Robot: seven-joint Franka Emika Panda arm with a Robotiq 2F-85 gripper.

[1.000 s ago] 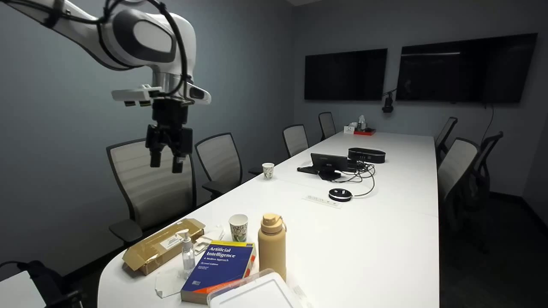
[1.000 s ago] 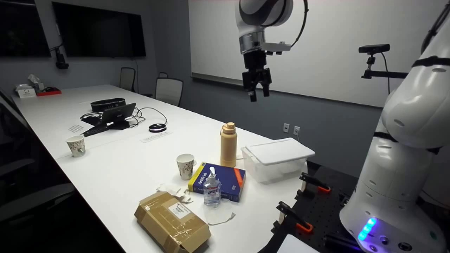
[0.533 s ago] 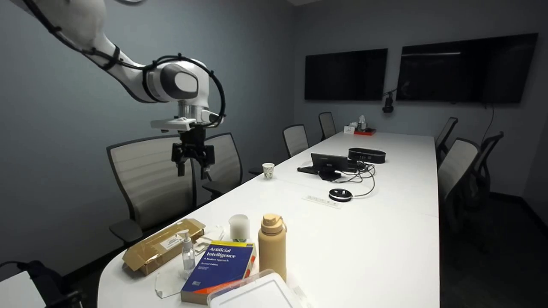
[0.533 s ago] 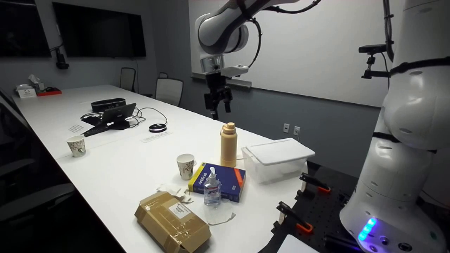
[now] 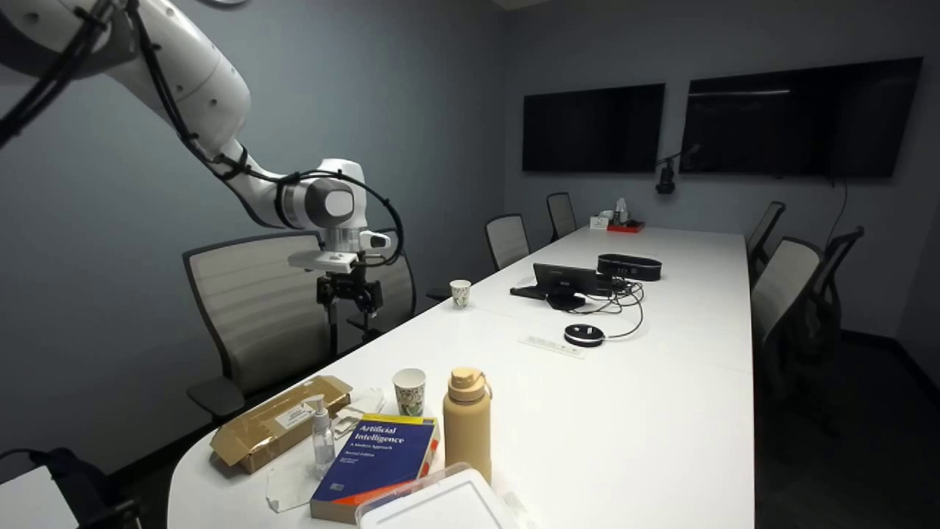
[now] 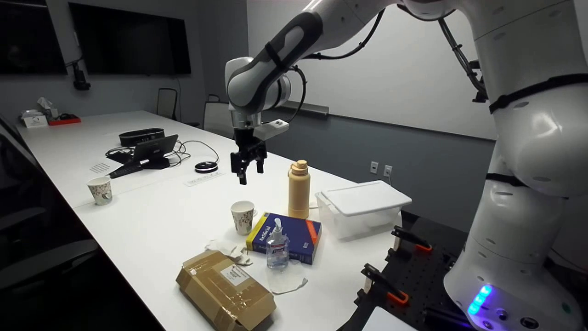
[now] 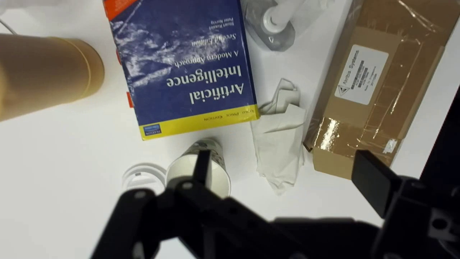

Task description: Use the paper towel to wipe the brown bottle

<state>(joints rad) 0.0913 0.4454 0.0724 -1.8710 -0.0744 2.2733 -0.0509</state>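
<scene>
The brown bottle (image 6: 299,193) stands upright on the table beside the blue book; it also shows in an exterior view (image 5: 467,426) and at the left of the wrist view (image 7: 46,72). A crumpled white paper towel (image 7: 278,144) lies flat between the book and the cardboard box; it shows in both exterior views (image 5: 360,408) (image 6: 229,248). A further white sheet (image 6: 289,280) lies under the sanitizer bottle. My gripper (image 6: 251,173) is open and empty, high above the table, fingers pointing down. In the wrist view its fingers (image 7: 287,174) are spread wide, with the towel showing between them, far below.
A white patterned cup (image 6: 242,218) stands near the towel, with a white lid (image 7: 143,176) beside it. The blue book (image 6: 298,234), sanitizer bottle (image 6: 277,253), cardboard box (image 6: 225,289) and lidded plastic container (image 6: 358,207) surround the bottle and towels. Another cup (image 6: 100,191) stands further along.
My gripper has come down and moved out over the table, leftward in one exterior view and rightward in another. It stays open. The bottle, towels and other objects have not moved.
</scene>
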